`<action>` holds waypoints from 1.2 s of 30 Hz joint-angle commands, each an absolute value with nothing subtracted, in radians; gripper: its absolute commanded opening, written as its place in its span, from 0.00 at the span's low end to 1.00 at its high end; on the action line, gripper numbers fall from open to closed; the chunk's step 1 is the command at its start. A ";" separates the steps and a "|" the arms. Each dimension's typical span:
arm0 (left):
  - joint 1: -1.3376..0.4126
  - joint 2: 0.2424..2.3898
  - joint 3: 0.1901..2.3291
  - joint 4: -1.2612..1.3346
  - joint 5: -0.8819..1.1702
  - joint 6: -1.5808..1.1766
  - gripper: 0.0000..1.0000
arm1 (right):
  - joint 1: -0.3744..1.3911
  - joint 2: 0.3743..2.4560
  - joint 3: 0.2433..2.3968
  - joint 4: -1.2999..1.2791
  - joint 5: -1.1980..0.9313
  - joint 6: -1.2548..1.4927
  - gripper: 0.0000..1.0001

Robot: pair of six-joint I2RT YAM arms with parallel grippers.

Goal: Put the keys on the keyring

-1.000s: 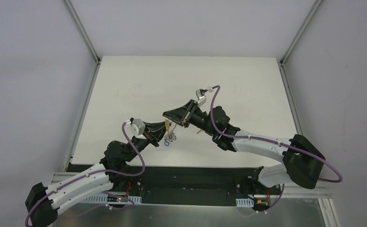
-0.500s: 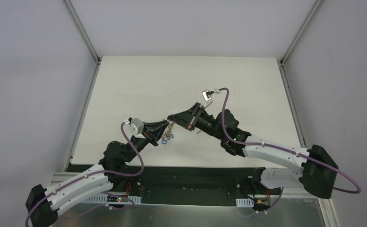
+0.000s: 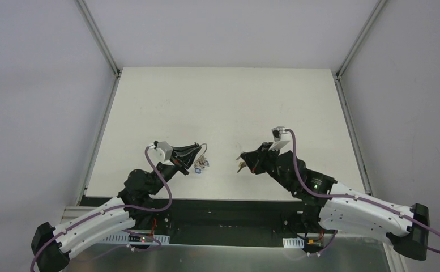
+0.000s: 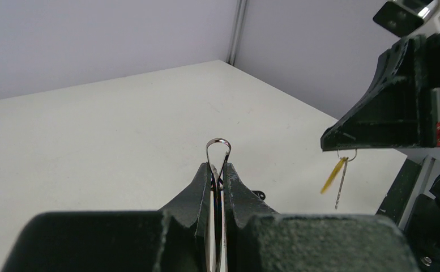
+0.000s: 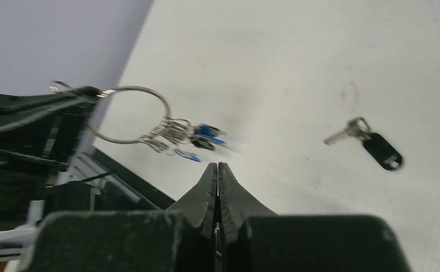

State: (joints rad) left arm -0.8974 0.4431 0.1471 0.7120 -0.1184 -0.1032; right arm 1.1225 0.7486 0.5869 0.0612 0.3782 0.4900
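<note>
The left claw (image 4: 218, 171) stays pinched shut on the keyring (image 4: 218, 140), holding its loop upright above the worktop (image 3: 223, 102), with the bunch of keys and blue tags (image 5: 178, 139) dangling below. A second ago the right claw (image 3: 247, 161) had its tip at that ring. It has since pulled back rightward and now sits well apart, shut on the yellow-headed key (image 4: 334, 173), which hangs from it. That key looks unthreaded, so another approach seems needed. The black-headed key (image 5: 376, 148) lies loose on the worktop.
</note>
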 commanded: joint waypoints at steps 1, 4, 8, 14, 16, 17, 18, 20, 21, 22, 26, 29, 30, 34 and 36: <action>-0.904 0.431 0.153 0.758 -0.142 -0.085 0.00 | 1.124 0.778 0.568 -0.173 0.506 0.488 0.00; -0.904 0.438 0.155 0.751 -0.145 -0.081 0.00 | 1.123 0.860 0.557 -0.170 0.496 0.519 0.00; -0.904 0.451 0.160 0.749 -0.149 -0.080 0.00 | 1.124 1.010 0.548 -0.104 0.463 0.556 0.00; -0.904 0.459 0.161 0.744 -0.153 -0.076 0.00 | 1.126 1.210 0.579 -0.005 0.419 0.609 0.00; -0.904 0.457 0.161 0.740 -0.158 -0.074 0.00 | 1.128 1.229 0.596 -0.007 0.423 0.604 0.17; -0.904 0.455 0.161 0.738 -0.158 -0.073 0.00 | 1.129 1.226 0.603 -0.016 0.427 0.597 0.28; -0.904 0.452 0.160 0.736 -0.158 -0.073 0.00 | 1.129 1.210 0.606 -0.026 0.429 0.588 0.35; -0.904 0.451 0.161 0.733 -0.159 -0.073 0.00 | 1.129 1.173 0.618 -0.059 0.440 0.574 0.45; -0.905 0.452 0.160 0.732 -0.160 -0.074 0.00 | 1.129 1.151 0.624 -0.074 0.442 0.566 0.48; -0.904 0.455 0.162 0.733 -0.159 -0.074 0.00 | 1.128 1.131 0.630 -0.099 0.447 0.559 0.50; -0.904 0.468 0.166 0.733 -0.155 -0.074 0.00 | 1.129 1.070 0.669 -0.203 0.441 0.540 0.52; -0.904 0.470 0.166 0.732 -0.154 -0.075 0.00 | 1.128 1.062 0.687 -0.309 0.413 0.552 0.51; -0.904 0.469 0.165 0.732 -0.152 -0.076 0.00 | 1.128 1.062 0.688 -0.334 0.398 0.555 0.51; -0.904 0.465 0.167 0.729 -0.149 -0.078 0.00 | 1.128 1.050 0.662 -0.368 0.320 0.540 0.48; -0.905 0.467 0.167 0.729 -0.148 -0.080 0.00 | 1.127 1.036 0.646 -0.380 0.305 0.527 0.48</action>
State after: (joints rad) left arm -0.8974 0.4713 0.1471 0.6880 -0.1402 -0.0883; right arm 1.1236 1.0687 0.6601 -0.2970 0.3660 0.5568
